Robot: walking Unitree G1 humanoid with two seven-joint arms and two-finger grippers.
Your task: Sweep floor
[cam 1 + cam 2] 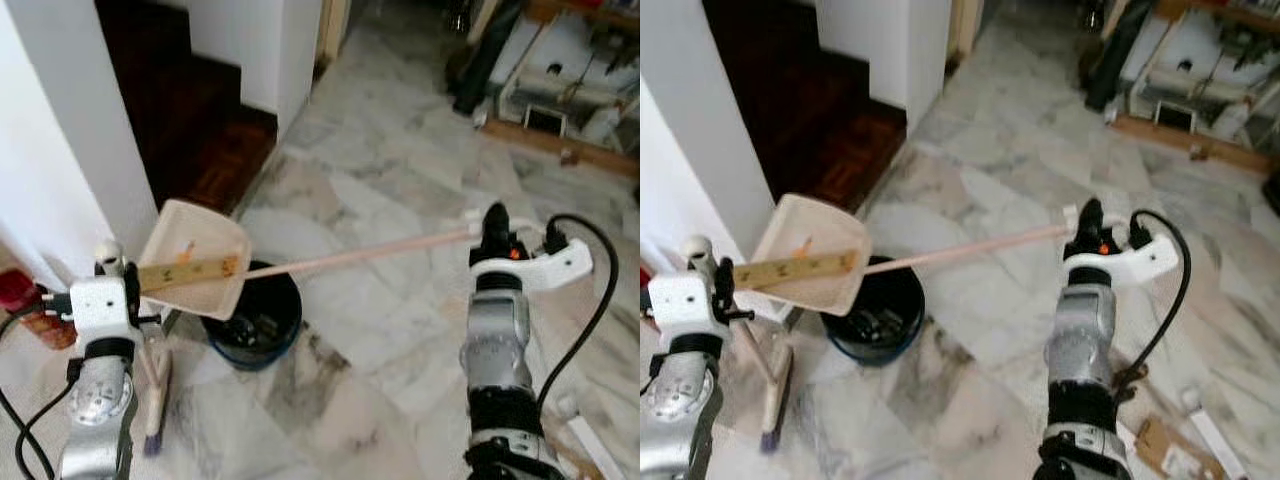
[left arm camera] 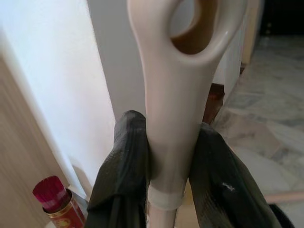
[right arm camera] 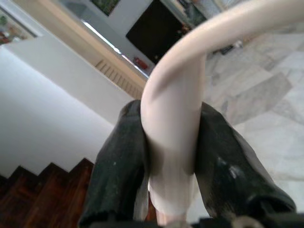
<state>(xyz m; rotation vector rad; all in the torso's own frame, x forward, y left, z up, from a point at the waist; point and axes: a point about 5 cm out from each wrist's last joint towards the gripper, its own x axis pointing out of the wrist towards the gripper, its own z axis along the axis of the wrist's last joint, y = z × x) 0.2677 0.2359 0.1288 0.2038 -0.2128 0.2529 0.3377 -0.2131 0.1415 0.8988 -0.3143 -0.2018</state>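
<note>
Both silver arms are up: right gripper (image 3: pixel 173 156) clamped on the dustpan (image 1: pixel 195 257) handle's end, pan tipped over the dark bin (image 1: pixel 252 318). Left gripper (image 2: pixel 173 156) squeezes the broom (image 1: pixel 155 390) handle, bristles grounded beside it. Tilt badly and dirt misses the bin. Stairs (image 1: pixel 195 120) beyond.

Grey-veined white marble floor (image 1: pixel 400 200) is laid throughout, with dark wooden stairs (image 1: pixel 190 110) recessed between white walls (image 1: pixel 50 150) at 11 o'clock and cluttered shelving (image 1: pixel 570 80) at 2 o'clock.
</note>
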